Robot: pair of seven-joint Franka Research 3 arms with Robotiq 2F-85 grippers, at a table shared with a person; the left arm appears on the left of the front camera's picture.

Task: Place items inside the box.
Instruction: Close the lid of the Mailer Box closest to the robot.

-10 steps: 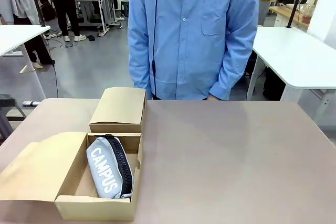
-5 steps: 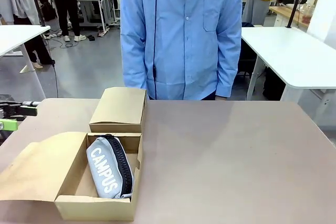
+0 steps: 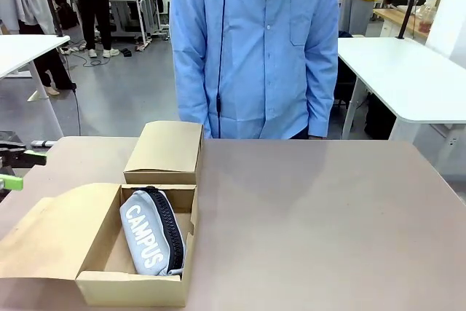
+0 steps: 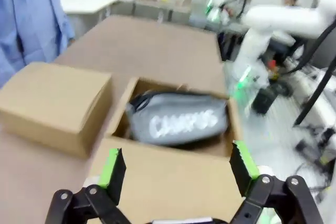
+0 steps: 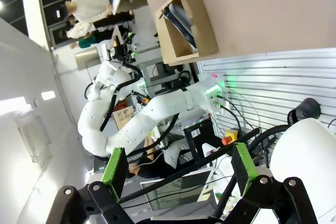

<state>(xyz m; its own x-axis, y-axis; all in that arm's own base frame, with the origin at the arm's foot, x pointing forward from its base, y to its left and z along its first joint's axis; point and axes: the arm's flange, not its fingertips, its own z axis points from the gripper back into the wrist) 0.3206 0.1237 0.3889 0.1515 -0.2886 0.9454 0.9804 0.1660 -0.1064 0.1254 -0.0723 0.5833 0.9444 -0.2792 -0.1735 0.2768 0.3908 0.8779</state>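
Now the open box (image 3: pixel 102 253) sits on the table (image 3: pixel 328 216), and the grey zip pouch (image 3: pixel 144 232) lies inside it. Left of the box, the left gripper (image 4: pixel 177 167) hangs open and empty above its flap. The right gripper (image 5: pixel 178 169) is open too, far from the box.

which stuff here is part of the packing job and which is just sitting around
Part of the job:
- open brown cardboard box
- grey zip pouch lettered "CAMPUS", lying inside that box
- left pincer, open, hovering above the box flap

Just sitting around:
- closed smaller cardboard box, touching the open box's far side
- white tables behind the person
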